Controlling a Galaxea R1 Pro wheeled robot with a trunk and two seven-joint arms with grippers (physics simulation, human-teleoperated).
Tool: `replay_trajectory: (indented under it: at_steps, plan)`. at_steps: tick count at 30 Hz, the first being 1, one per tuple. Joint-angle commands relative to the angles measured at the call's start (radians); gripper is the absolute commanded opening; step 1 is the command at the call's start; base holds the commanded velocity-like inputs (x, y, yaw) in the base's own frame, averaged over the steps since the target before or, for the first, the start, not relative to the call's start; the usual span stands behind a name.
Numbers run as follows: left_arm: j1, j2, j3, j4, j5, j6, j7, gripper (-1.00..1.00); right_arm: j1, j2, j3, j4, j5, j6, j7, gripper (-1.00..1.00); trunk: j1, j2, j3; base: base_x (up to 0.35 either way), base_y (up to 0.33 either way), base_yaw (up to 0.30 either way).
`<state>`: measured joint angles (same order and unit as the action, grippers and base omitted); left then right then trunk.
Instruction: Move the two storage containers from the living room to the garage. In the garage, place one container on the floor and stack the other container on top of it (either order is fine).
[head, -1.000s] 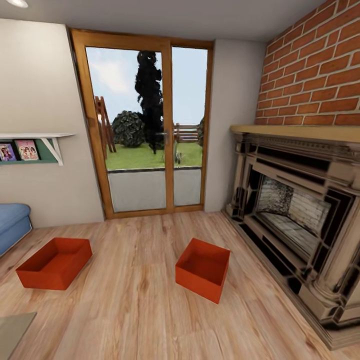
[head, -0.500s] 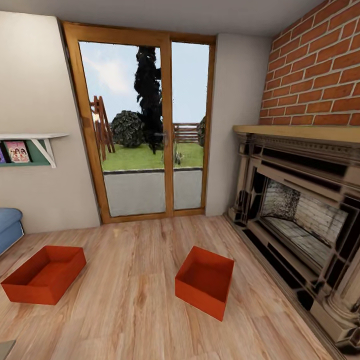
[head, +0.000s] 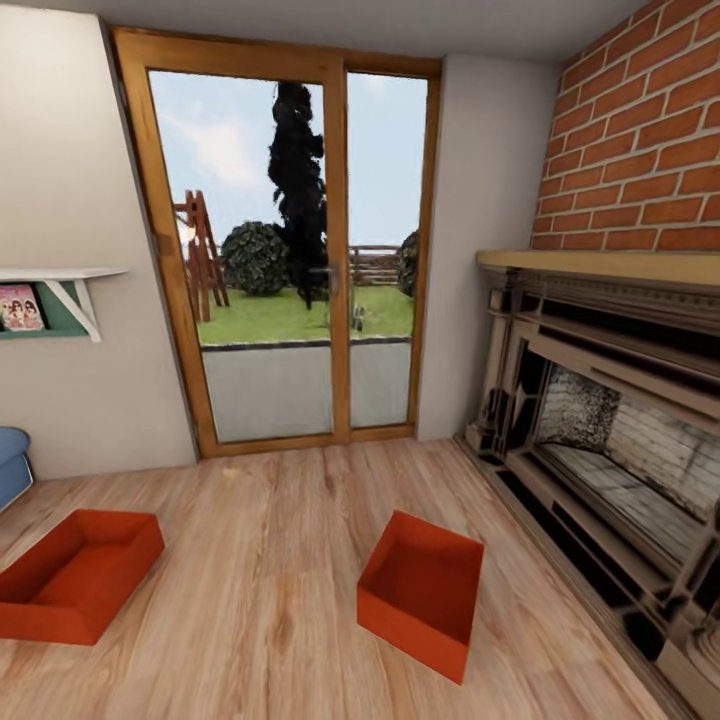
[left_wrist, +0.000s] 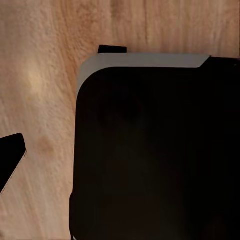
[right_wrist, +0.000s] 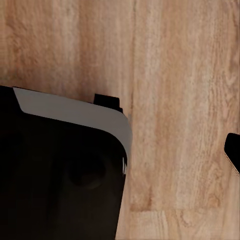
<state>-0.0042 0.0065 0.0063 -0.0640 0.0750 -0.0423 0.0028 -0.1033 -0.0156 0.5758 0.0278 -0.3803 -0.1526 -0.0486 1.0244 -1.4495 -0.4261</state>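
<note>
1. facing the living room, the head view takes in both storage containers on the light wood plank floor (head: 270, 600): the left container (head: 75, 585) sits at the lower left of the frame, partly cut by the edge, and the right container (head: 422, 590) sits at lower centre-right, turned at an angle to the planks.
2. both bins are upright, open-topped and look empty; they lie well apart from each other, with bare planks between them.
3. behind them stands the glass door (head: 285, 260) in its wooden frame, with the fireplace (head: 610, 440) along the right side and a wall shelf (head: 55, 300) at the left edge.
4. each wrist view looks down on wood planks past a dark rounded part of the robot, and i cannot tell whether the left or right gripper is wide or narrow; nothing shows in either one's grasp.
5. judged from this, the task is at its very start: the approach to the first bin, with neither one picked up.
6. the next move likely calls for closing in on one container, probably the right one as it sits nearer the centre, then lowering an arm to grip a wall.
</note>
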Motion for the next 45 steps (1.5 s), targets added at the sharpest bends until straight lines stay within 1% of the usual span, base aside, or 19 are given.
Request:
replay_trajectory:
  at_steps: [1, 11, 31, 45]
  plan:
    - [0.000, 0.000, 0.000, 0.000, 0.008, -0.002, 0.000, 1.00, -0.001, 0.001, 0.008, 0.003, -0.008, -0.005, -0.001, 1.00, 0.001, 0.000, -0.001, 0.323, 0.087, 0.000]
    - [0.000, 0.000, 0.000, 0.000, 0.008, -0.003, 0.000, 1.00, -0.001, 0.002, 0.010, 0.003, -0.009, -0.005, -0.001, 1.00, 0.001, 0.000, -0.001, 0.323, 0.087, -0.025]
    - [0.000, 0.001, 0.001, 0.000, 0.008, -0.005, 0.000, 1.00, -0.001, 0.002, 0.009, 0.003, -0.009, -0.004, -0.001, 1.00, 0.001, 0.000, -0.001, 0.315, 0.075, -0.242]
    - [0.000, 0.001, 0.001, 0.000, 0.009, -0.006, 0.000, 1.00, -0.001, 0.002, 0.010, 0.003, -0.009, -0.004, -0.001, 1.00, 0.001, 0.000, -0.001, 0.031, 0.001, -0.250]
